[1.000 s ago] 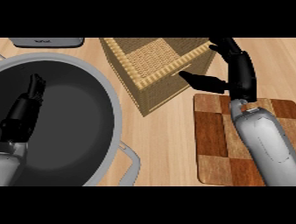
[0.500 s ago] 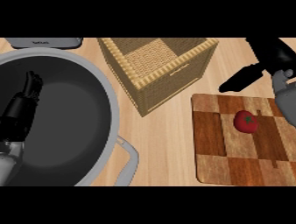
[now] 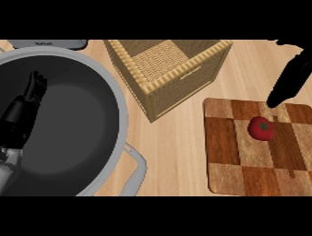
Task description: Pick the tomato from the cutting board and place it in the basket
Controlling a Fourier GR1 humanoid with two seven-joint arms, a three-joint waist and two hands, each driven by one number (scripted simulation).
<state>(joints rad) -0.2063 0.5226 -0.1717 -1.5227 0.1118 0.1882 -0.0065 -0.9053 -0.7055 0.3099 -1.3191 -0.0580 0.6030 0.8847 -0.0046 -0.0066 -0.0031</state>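
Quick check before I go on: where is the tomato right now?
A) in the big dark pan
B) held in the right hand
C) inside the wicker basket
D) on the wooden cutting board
D: the tomato sits on the cutting board, apart from the right hand above it, whose fingers are straight; the basket stands to the board's upper left.

Light wood counter [image 3: 179, 138], grain running roughly front to back, fills the view (no walls, floor or windows in frame). Big dark pot [image 3: 70, 115] with a grey rim and a grey side handle sits at left, cut off by the frame edge. A grey appliance [image 3: 50, 44] is partly visible at top left, just beyond the pot. Lighting even, soft shadows.
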